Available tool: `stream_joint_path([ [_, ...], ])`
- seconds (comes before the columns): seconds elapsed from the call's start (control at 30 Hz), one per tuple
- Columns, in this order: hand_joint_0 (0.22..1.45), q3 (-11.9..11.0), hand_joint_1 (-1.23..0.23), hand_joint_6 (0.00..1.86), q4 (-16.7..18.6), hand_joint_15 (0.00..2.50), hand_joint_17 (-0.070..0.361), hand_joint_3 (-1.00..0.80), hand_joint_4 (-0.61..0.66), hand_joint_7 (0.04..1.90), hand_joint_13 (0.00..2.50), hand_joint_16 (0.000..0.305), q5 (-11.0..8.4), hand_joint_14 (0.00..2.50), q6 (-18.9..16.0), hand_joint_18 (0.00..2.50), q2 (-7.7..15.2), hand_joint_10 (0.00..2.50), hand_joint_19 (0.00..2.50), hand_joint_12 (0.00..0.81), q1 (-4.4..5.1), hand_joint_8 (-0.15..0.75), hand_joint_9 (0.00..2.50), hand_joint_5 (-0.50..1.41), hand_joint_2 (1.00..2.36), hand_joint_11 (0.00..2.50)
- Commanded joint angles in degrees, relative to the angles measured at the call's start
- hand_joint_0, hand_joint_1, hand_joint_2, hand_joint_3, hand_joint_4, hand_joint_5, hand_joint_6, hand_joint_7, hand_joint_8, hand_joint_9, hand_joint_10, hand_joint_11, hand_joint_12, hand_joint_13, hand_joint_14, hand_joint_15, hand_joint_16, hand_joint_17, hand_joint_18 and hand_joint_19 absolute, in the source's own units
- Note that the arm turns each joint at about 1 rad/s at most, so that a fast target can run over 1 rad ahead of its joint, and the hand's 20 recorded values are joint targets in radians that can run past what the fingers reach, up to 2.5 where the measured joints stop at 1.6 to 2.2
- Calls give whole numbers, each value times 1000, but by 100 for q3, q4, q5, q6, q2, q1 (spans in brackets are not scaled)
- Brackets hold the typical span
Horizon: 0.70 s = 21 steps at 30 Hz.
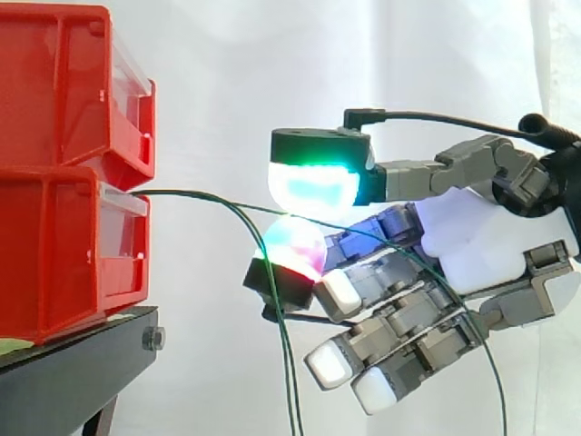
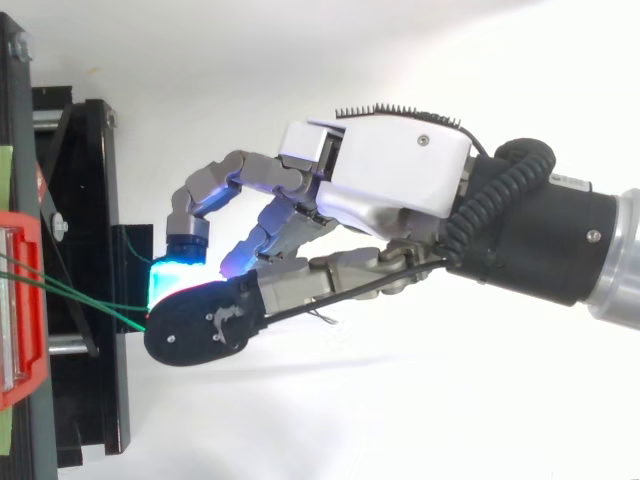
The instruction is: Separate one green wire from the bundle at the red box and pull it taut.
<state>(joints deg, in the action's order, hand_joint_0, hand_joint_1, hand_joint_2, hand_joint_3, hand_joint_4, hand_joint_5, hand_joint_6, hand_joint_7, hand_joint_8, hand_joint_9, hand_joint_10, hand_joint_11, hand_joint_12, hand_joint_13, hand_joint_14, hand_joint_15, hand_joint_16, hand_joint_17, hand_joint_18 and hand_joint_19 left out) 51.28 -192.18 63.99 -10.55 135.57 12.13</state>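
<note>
Wire [image 1: 245, 207] from the box [image 1: 73, 236] at 9 o'clock sits pinched between the hand's [image 1: 472, 241] pads [image 1: 313, 189]. A loose strand [image 1: 285, 363] could snag and come along

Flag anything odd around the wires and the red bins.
Nothing looks damaged. The green wires leave the lower red bin slack rather than taut. One of them drapes across the hand and hangs below it, where it could snag.

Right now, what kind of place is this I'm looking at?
Probably a robot test bench in a lab, not a home or factory floor: red bins on a black stand before a white curtain, and a robot hand pinching a green wire that runs from the bins.
</note>
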Motion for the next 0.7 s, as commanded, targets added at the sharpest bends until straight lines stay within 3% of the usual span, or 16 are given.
stream_joint_path([
  [0.0, 578, -4, -736, 905, -4, 534, 113, -225, 46, 1054, 873, 50, -1, 21, 0, 731, 5, 21, 525, 353, 0, 231, 1141, -147, 1017, 713],
  [0.43, 580, -22, -786, 915, -39, 522, 128, -67, 5, 1076, 891, 57, -1, 19, 35, 781, -83, 20, 487, 382, 18, 253, 1167, -115, 1018, 685],
  [0.67, 582, -22, -792, 915, -241, 529, 128, -55, 12, 1082, 882, 57, -1, 19, 79, 775, -206, 20, 486, 381, 18, 248, 1170, -110, 1018, 686],
])
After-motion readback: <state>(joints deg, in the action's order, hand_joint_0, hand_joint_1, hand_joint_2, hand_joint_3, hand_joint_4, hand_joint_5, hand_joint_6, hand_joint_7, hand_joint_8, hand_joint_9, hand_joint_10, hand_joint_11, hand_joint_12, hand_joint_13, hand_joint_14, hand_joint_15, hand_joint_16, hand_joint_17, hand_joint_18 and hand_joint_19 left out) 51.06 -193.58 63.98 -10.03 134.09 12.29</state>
